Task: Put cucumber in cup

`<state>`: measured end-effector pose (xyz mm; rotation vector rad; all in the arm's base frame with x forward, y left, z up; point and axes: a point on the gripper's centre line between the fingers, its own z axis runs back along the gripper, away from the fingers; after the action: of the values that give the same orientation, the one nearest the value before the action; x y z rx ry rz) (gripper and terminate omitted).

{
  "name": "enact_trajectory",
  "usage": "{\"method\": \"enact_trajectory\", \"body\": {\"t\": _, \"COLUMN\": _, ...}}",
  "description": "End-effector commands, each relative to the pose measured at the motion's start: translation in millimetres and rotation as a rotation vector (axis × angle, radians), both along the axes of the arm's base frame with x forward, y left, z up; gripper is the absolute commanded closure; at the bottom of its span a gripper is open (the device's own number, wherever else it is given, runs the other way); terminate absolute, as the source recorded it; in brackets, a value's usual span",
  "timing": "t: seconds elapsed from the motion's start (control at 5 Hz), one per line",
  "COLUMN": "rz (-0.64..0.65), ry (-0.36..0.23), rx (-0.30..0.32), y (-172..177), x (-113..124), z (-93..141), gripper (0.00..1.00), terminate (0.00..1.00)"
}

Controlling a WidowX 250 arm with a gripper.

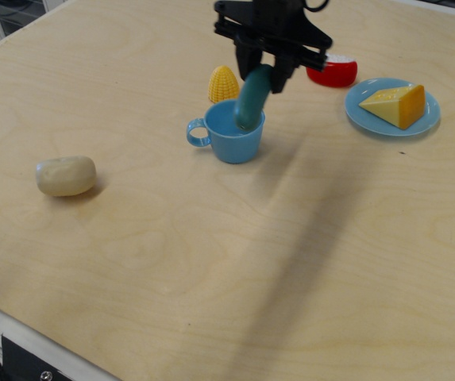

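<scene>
One smooth oblong cucumber (252, 98) in tool (264, 70), over round plastic cup (233, 136)

The cup (233, 132) mouth is taken up by the cucumber (252, 98) slanting into it under the gripper (264, 70). The corn piece (224, 83) stands just behind the cup, crowding that side. The counter (211, 262) lies bare in front; the potato-like lump (66, 175) and plate (374, 121) sit well apart.
</scene>
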<state>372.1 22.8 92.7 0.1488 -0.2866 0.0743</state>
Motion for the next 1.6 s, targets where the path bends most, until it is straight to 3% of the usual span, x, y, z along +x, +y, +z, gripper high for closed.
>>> {"method": "enact_trajectory", "body": {"t": 0.0, "rz": 0.116, "ry": -0.126, "rx": 0.006, "y": 32.8, "x": 26.7, "z": 14.2, "gripper": 1.0, "terminate": 0.0}}
{"method": "enact_trajectory", "body": {"t": 0.4, "rz": 0.142, "ry": -0.161, "rx": 0.038, "y": 31.4, "x": 41.9, "z": -3.4, "gripper": 1.0, "terminate": 0.0}}
{"method": "enact_trajectory", "body": {"t": 0.6, "rz": 0.144, "ry": -0.155, "rx": 0.048, "y": 26.2, "x": 38.2, "z": -4.4, "gripper": 0.0, "terminate": 0.0}}
{"method": "enact_trajectory", "body": {"t": 1.4, "rz": 0.148, "ry": -0.192, "rx": 0.048, "y": 14.5, "x": 2.7, "z": 35.3, "gripper": 0.0, "terminate": 0.0}}
